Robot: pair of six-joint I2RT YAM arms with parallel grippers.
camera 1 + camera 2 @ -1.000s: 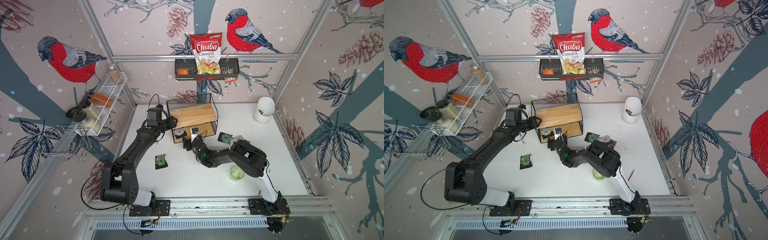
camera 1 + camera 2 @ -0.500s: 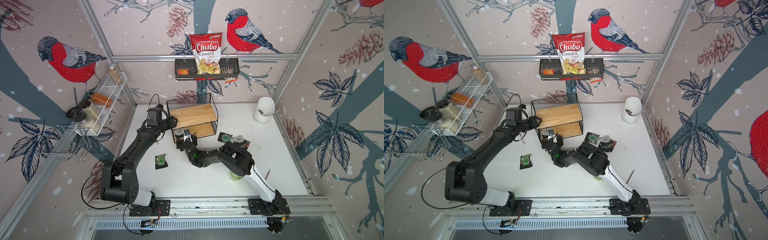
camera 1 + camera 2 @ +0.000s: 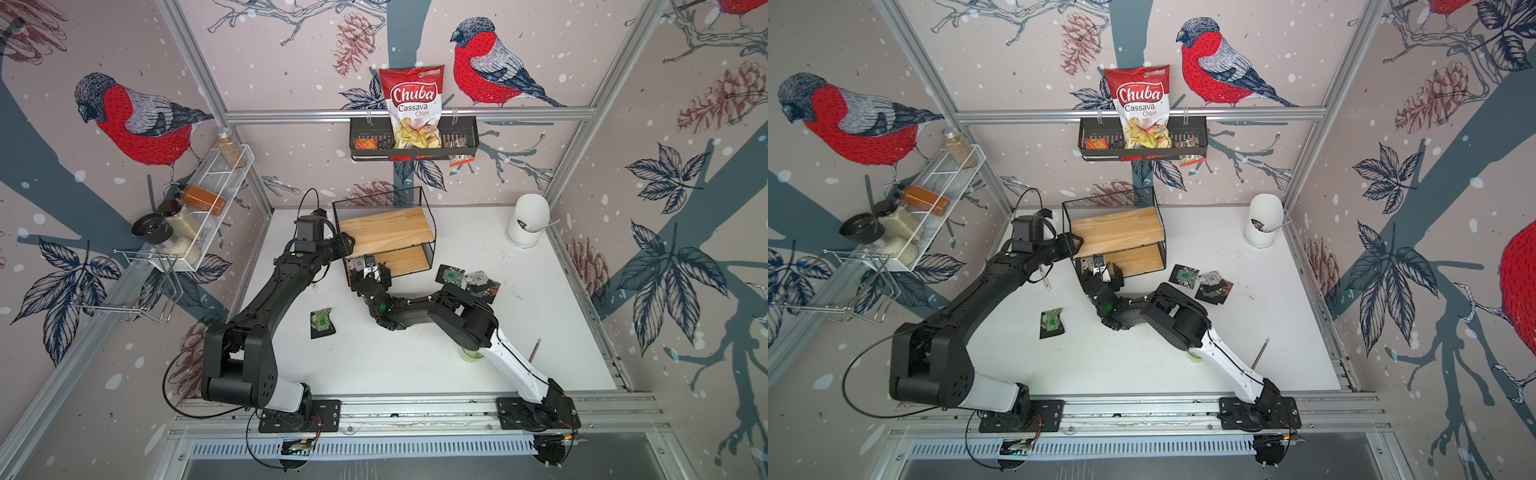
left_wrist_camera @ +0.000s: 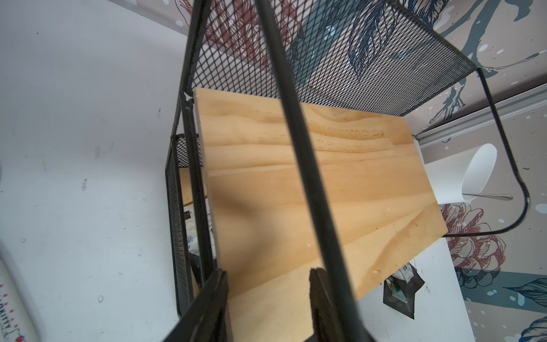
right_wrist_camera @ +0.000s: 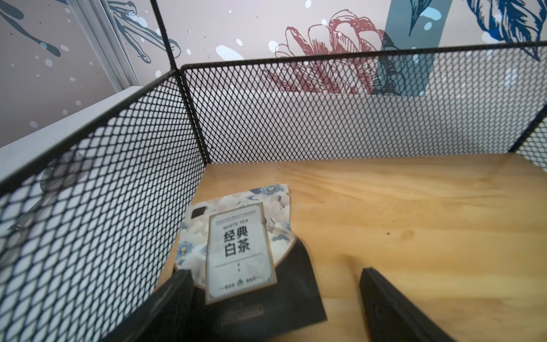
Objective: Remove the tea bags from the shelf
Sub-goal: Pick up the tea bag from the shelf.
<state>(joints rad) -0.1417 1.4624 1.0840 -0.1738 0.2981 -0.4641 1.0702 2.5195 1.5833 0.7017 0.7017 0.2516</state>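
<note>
Meanwhile, right gripper [image 5: 275,299]: jaws apart around white tea bag [image 5: 236,245] on shelf's lower board [image 5: 399,222] | left gripper [image 4: 268,299]: clamped on shelf [image 4: 299,142] frame bar.

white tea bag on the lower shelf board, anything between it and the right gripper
Nothing visible does. In the right wrist view the white tea bag lies on the lower board between the open right gripper's fingers, beside the shelf's mesh side wall.
</note>
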